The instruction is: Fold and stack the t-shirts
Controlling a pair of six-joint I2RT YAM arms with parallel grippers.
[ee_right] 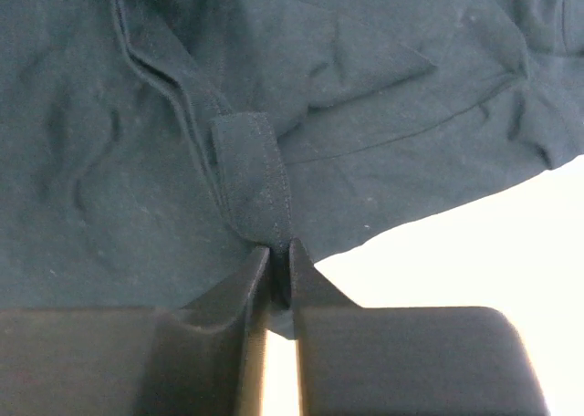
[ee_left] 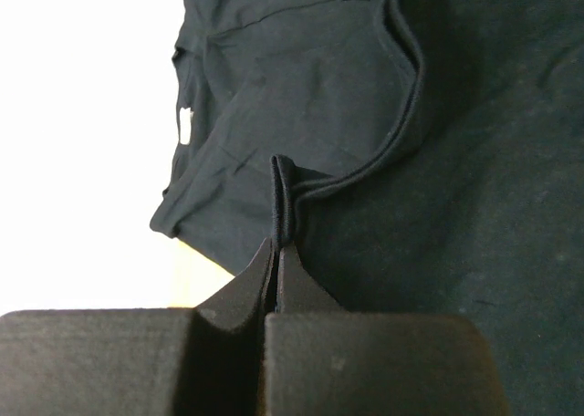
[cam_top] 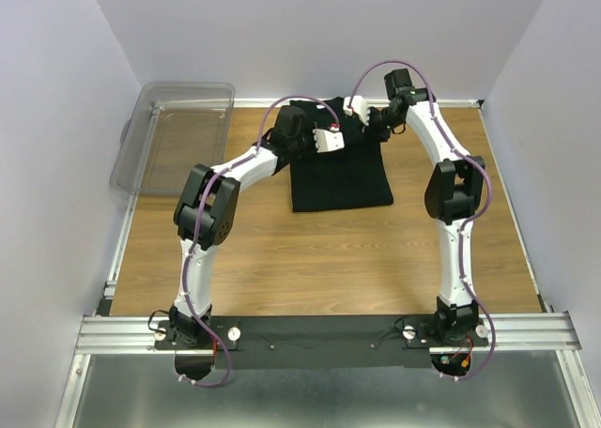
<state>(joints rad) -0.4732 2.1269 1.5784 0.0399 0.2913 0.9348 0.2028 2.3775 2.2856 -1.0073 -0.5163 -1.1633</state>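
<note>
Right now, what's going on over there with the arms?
Both arms reach to the far middle of the table, over a black t-shirt lying flat there. The left gripper is shut on a fold of its hemmed edge. The right gripper pinches another fold, jaws barely apart. A clear bin sits at the far left.

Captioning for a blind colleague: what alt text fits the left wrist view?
The left gripper, shut, pinches a raised fold of hem on a black t-shirt that fills most of the frame. A white label shows at upper left.
</note>
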